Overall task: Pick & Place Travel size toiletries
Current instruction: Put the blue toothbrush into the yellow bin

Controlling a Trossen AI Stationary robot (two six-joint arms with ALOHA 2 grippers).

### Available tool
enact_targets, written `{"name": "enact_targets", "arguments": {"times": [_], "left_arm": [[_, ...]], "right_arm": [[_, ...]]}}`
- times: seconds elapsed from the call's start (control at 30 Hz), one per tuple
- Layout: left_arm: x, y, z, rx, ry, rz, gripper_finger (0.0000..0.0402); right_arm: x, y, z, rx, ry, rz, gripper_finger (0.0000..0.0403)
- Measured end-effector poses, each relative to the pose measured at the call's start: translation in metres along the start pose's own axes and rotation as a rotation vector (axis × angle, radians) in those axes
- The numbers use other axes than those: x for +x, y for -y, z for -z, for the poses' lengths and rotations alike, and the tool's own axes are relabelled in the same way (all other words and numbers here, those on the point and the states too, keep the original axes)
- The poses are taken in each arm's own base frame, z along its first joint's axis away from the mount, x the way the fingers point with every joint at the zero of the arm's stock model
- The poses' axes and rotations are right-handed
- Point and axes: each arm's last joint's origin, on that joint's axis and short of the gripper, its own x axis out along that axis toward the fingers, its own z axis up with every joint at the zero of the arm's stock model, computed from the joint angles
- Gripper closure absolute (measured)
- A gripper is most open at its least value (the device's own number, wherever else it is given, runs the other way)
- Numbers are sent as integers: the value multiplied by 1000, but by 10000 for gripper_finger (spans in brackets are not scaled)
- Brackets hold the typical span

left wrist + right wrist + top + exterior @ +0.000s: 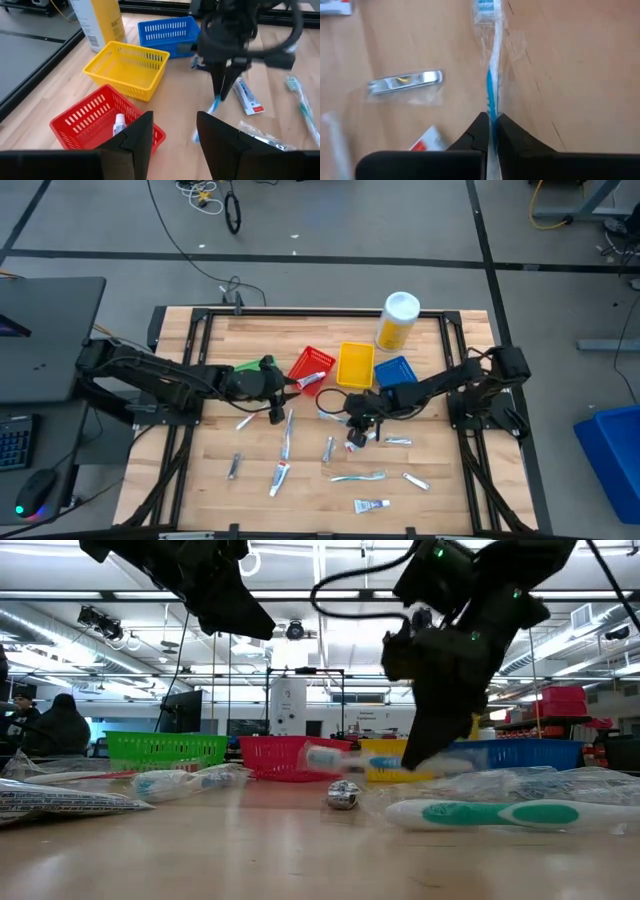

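So the right gripper [491, 125] has its jaws pinched shut on a blue-and-white toothbrush [491, 65] that sits in a clear wrapper, grabbing it around the middle of its length. In the low view the brush hangs roughly level, just off the worktop [310, 490], in front of the baskets, about mid-table.

Handling-wise: it looks very light and the stick itself is stiff, so weight isn't the issue. The wrapper is. That film is slick and loose, so the brush can slide or swivel inside the pinch, and an end grip would let the long free part droop or swing. I'd say a hold near the middle like this is steadier, squeezing across the narrow handle, not the crinkly film edges.

The left gripper [172, 140] hovers with jaws open and empty just by the red basket [90, 120], which already has a small tube in it. The yellow basket [125, 67] and blue basket [167, 32] are next to it.

Plenty of toiletries are scattered on the worktop, like a green toothbrush [500, 813] and a small toothpaste tube [371, 505].
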Motion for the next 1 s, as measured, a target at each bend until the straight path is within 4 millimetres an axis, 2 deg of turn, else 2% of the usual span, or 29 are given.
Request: {"name": "enact_targets", "arguments": {"times": [0.2, 0.3, 0.4, 0.57, 0.7, 0.83, 1.0], "left_arm": [[0, 0, 1, -4, -11, 3, 242], [0, 0, 1, -6, -12, 3, 242], [0, 0, 1, -12, -14, 2, 242], [0, 0, 1, -17, -14, 2, 242], [0, 0, 2, -16, -15, 2, 242], [0, 0, 2, -14, -18, 1, 242], [0, 0, 2, -14, -19, 1, 242]], "right_arm": [[-55, -5, -19, 29, 95, 77, 382], [-77, 3, -31, 51, 180, 152, 379], [-88, 19, -39, 100, 206, 158, 379], [-91, 57, -41, 245, 119, 277, 375], [-86, 85, -38, 364, 63, 359, 370], [-75, 101, -35, 411, 41, 386, 370], [-61, 110, -37, 440, 2, 335, 366]]}}
